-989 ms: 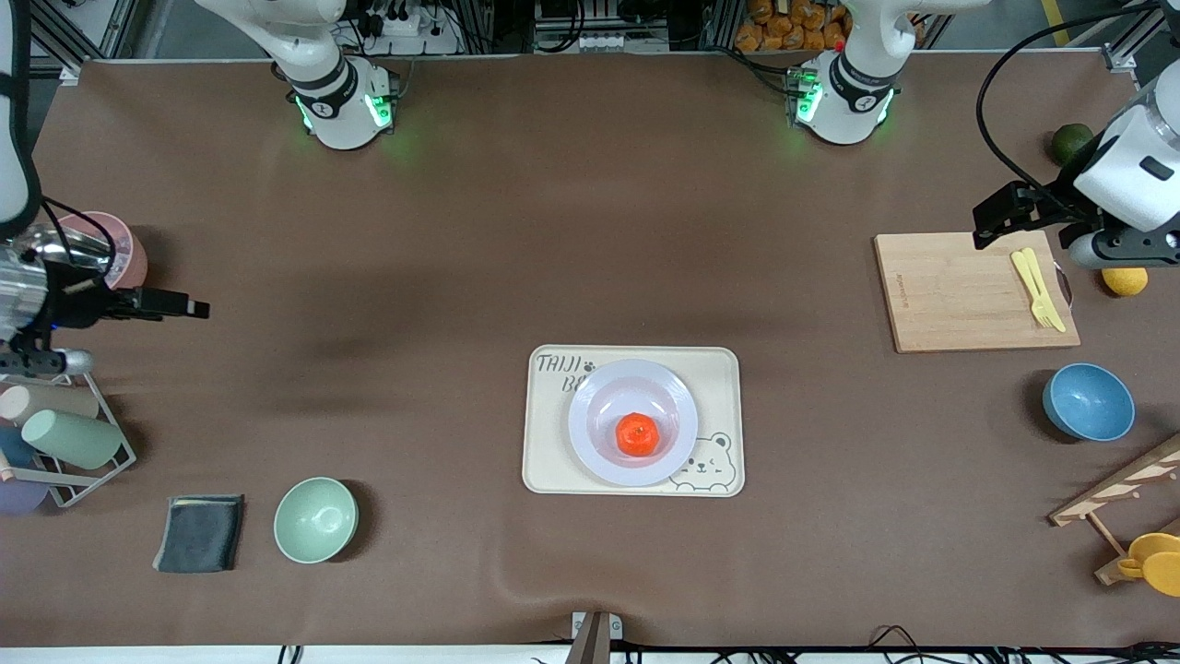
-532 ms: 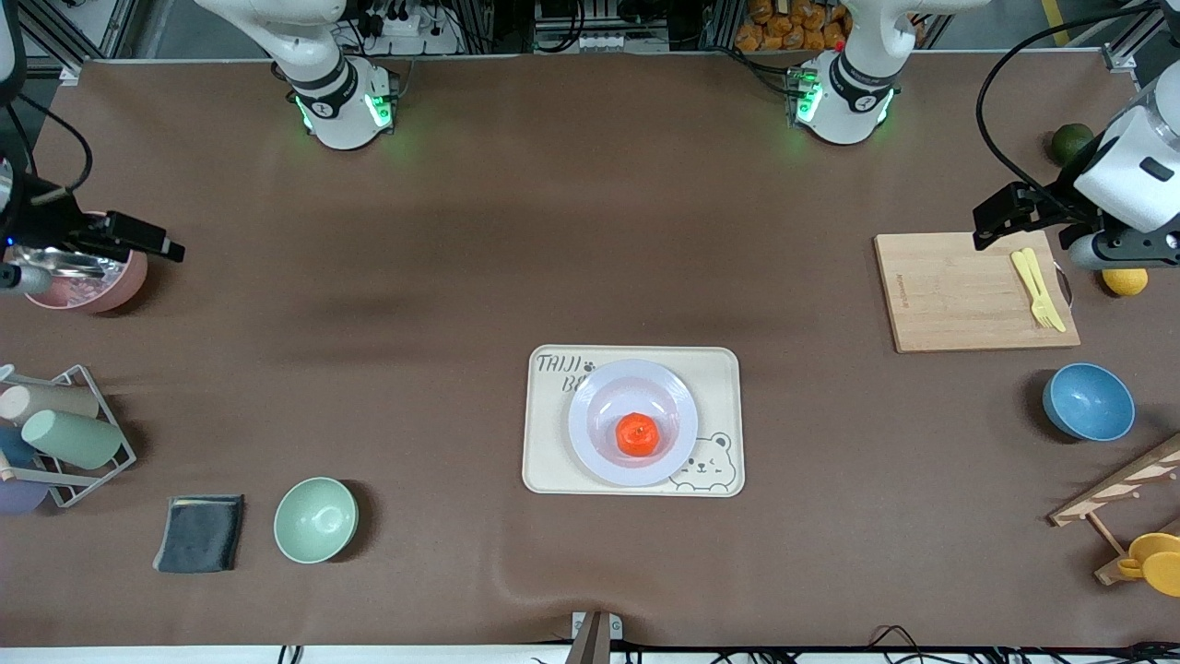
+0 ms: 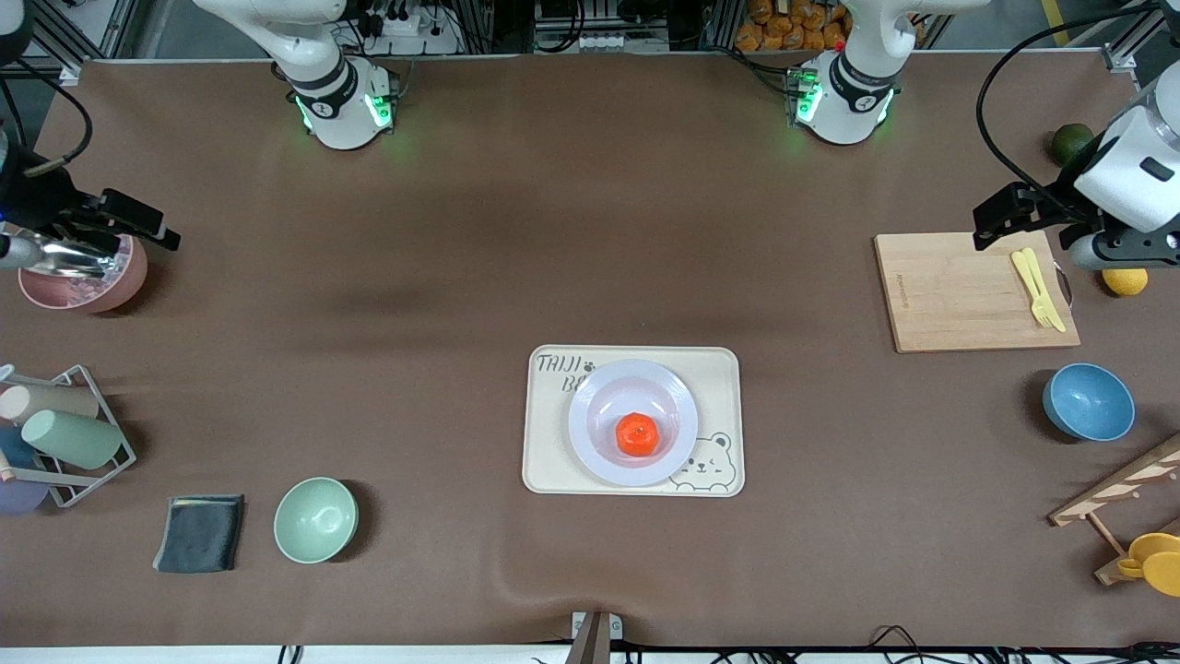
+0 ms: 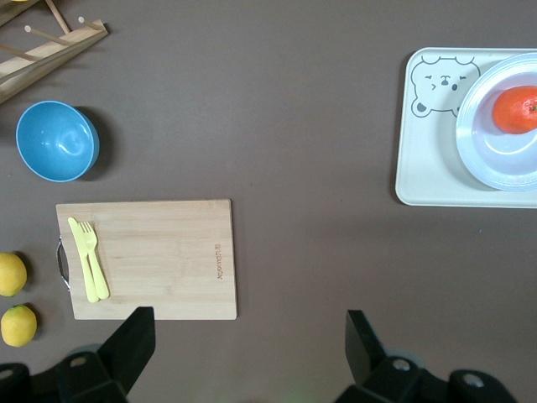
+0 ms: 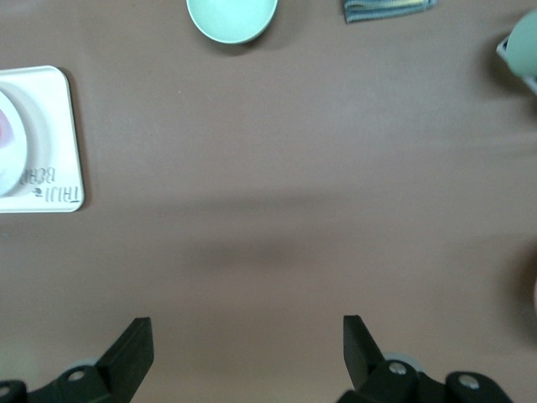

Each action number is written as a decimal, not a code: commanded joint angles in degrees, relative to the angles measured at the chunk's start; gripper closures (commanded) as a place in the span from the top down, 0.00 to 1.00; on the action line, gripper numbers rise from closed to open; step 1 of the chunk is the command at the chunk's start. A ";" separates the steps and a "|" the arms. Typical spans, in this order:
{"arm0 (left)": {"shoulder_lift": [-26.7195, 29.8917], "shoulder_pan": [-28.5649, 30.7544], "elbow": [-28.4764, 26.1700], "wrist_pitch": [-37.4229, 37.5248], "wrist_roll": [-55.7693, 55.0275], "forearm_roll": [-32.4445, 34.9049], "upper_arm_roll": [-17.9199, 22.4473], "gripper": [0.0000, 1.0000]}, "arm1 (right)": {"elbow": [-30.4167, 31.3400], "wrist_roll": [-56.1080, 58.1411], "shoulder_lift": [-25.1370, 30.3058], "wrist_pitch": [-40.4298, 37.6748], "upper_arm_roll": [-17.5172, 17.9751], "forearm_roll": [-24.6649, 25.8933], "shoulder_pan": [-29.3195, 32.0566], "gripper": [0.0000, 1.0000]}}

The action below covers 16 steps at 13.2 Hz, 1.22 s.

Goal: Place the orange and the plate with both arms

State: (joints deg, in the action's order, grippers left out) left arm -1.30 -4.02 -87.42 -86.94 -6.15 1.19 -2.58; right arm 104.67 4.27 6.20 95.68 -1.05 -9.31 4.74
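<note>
The small red-orange orange (image 3: 636, 434) lies in the pale lavender plate (image 3: 590, 433), which rests on the cream bear-printed tray (image 3: 714, 369) at the table's middle. The left wrist view shows the orange (image 4: 516, 109), plate (image 4: 495, 164) and tray (image 4: 419, 151) well away from my open, empty left gripper (image 4: 249, 323). That left gripper (image 3: 991, 219) hangs over the cutting board's corner. My right gripper (image 3: 164, 231) is over the pink bowl's edge, open and empty (image 5: 247, 327). The right wrist view catches only a sliver of the plate (image 5: 7, 143).
A cutting board (image 3: 977, 290) with a yellow fork (image 3: 1037, 288), a lemon (image 3: 1125, 279), a dark green fruit (image 3: 1071, 141) and a blue bowl (image 3: 1088, 401) lie at the left arm's end. A pink bowl (image 3: 83, 281), cup rack (image 3: 55, 433), grey cloth (image 3: 199, 533) and green bowl (image 3: 315, 519) lie at the right arm's end.
My right gripper has moved from above the cup rack toward the robots' side and is now over the pink bowl. The left arm, orange and plate have not moved.
</note>
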 commanded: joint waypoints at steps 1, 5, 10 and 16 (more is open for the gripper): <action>-0.20 0.50 0.67 -0.16 1.32 -1.28 -0.06 1.00 | -4.29 -4.52 -1.89 -0.75 -0.53 3.25 -3.42 1.00; -0.20 0.41 0.67 -0.16 1.32 -1.19 -0.06 1.00 | -6.32 -4.01 -4.08 -0.49 -3.86 3.42 -4.39 1.00; -0.11 0.33 0.67 -0.16 1.32 -1.19 -0.06 1.00 | -9.58 -4.45 -6.63 -0.58 -5.89 4.21 -7.20 1.00; -0.20 0.41 0.67 -0.16 1.32 -1.19 -0.06 1.00 | -9.66 -4.36 -6.64 -1.20 -5.80 4.21 -6.50 1.00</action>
State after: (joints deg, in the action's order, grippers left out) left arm -1.30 -4.02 -87.42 -86.96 -6.15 1.19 -2.62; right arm 96.57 0.56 0.12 95.62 -6.17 -6.29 -1.13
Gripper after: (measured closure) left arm 0.000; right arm 0.000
